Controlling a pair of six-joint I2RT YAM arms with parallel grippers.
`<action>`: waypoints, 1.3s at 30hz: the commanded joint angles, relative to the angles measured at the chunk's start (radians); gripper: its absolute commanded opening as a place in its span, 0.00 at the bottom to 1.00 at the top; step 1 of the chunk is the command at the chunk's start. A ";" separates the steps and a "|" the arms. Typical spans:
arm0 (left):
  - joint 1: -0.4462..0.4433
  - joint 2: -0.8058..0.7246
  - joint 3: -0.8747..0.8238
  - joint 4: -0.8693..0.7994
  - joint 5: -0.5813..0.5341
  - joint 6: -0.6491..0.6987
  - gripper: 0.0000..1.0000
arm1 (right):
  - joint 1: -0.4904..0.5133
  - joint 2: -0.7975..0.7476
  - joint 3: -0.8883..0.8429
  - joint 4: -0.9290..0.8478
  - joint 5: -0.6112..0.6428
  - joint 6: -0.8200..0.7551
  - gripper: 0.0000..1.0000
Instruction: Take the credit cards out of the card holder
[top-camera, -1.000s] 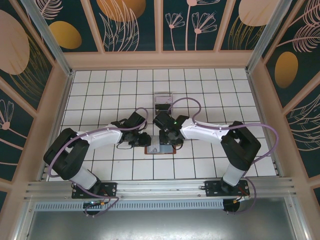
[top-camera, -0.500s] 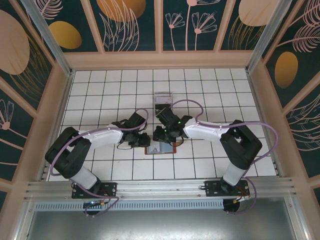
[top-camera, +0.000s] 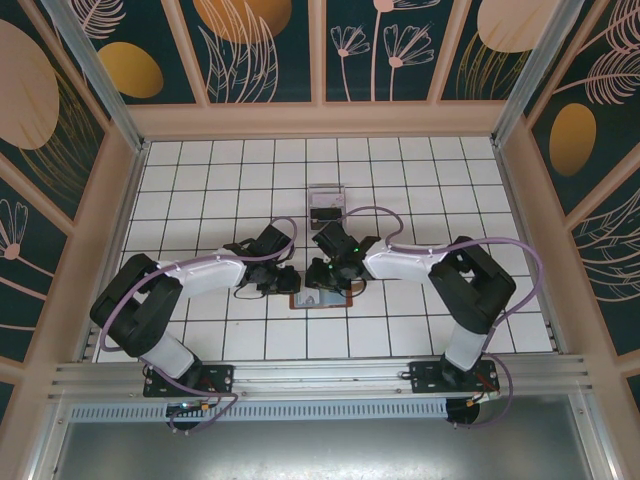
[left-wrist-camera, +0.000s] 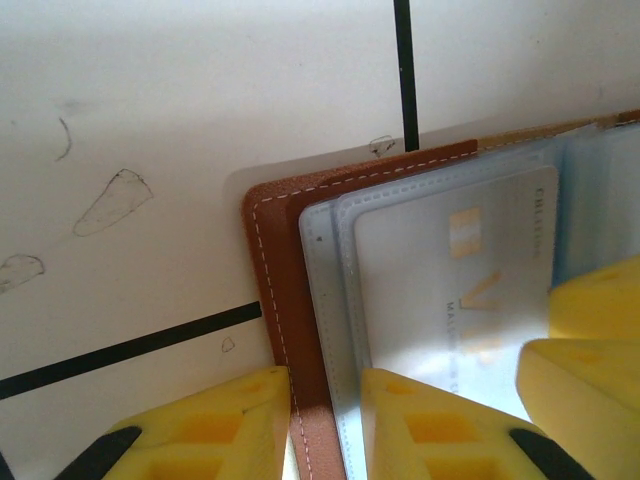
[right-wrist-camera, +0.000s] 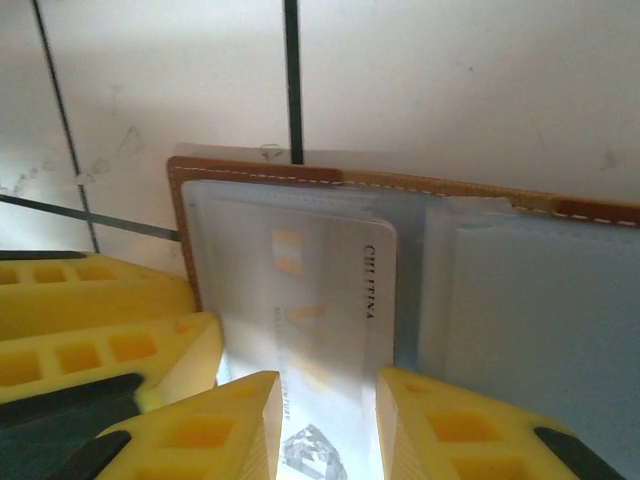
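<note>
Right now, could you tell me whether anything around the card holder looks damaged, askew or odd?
Nothing looks damaged or askew. The card holder lies open with a pale card square in its clear sleeve; the left claw straddles its edge. Only faint scuff marks on the tile stand out.

I'm looking down into a boxed-in stall. The floor (top-camera: 200, 190) is white tile with thin dark lines, scuffed here and there with faint marks (left-wrist-camera: 112, 200). Dark teal walls (top-camera: 270, 55) carry painted flowers and orange ovals, set in pale wooden frames (top-camera: 320, 120). Metal rails (top-camera: 320, 378) run along the near edge, with a grey sheet (top-camera: 320, 450) below.
</note>
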 joint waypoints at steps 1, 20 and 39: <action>-0.005 0.006 -0.019 -0.018 -0.020 -0.010 0.27 | -0.004 0.021 -0.019 0.004 0.008 0.001 0.31; -0.004 -0.038 0.009 -0.044 -0.025 -0.022 0.29 | 0.008 -0.043 0.045 -0.129 0.100 -0.020 0.31; -0.019 -0.003 0.050 0.008 0.012 -0.054 0.32 | -0.023 -0.085 -0.011 -0.066 0.076 -0.005 0.31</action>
